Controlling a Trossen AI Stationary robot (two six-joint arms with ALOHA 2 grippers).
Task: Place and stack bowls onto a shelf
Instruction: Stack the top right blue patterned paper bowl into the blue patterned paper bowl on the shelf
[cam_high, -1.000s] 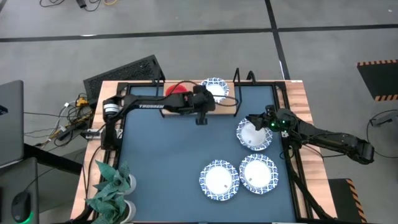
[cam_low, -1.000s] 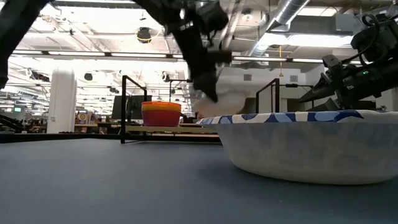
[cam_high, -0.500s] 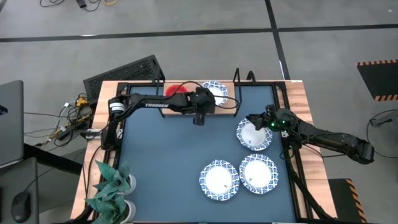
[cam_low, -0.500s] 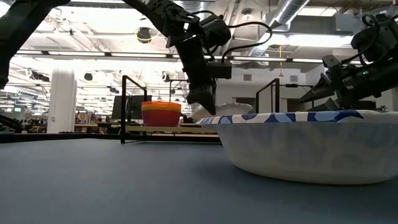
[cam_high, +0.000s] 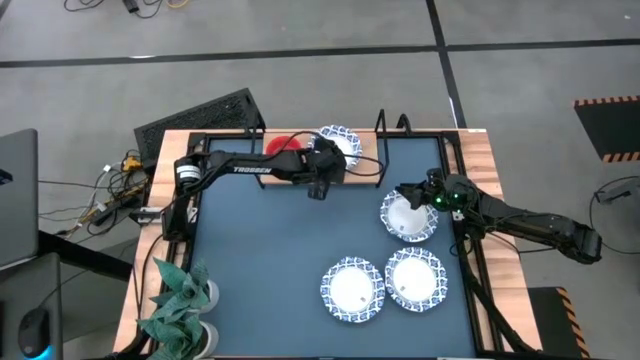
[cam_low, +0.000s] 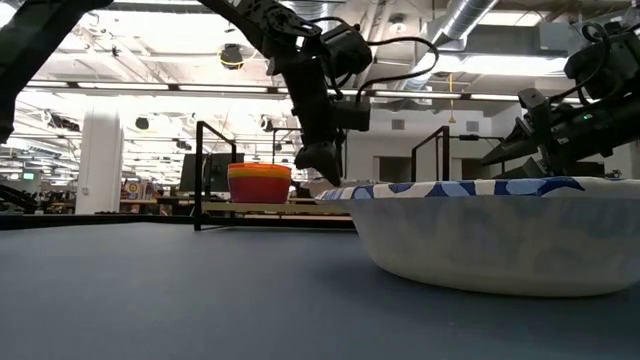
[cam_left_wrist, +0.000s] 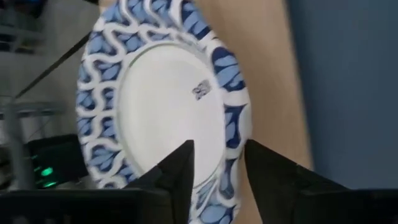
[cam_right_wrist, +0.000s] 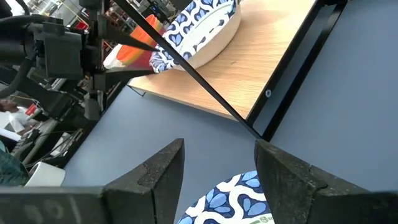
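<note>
A white bowl with a blue patterned rim (cam_high: 340, 140) (cam_left_wrist: 168, 99) rests on its base on the light wooden shelf (cam_high: 365, 163) (cam_left_wrist: 267, 56), next to a stack of coloured bowls (cam_high: 283, 143) (cam_low: 259, 183). My left gripper (cam_high: 327, 160) (cam_left_wrist: 217, 171) is open at that bowl's near rim. Its fingers stand apart on either side of the rim, and I see no touch. My right gripper (cam_high: 406, 192) (cam_right_wrist: 221, 171) is open over the far rim of another white patterned bowl (cam_high: 408, 216) on the blue tabletop.
Two more white patterned bowls (cam_high: 352, 288) (cam_high: 415, 278) sit on the tabletop near the front right. One of them fills the foreground of the low view (cam_low: 480, 235). Black frame ends (cam_high: 380, 125) rise at the shelf's right end. A potted plant (cam_high: 180, 300) stands at the front left.
My left gripper has come down at the shelf with the white patterned bowl. The bowl now lies on the shelf beside the coloured stack.
</note>
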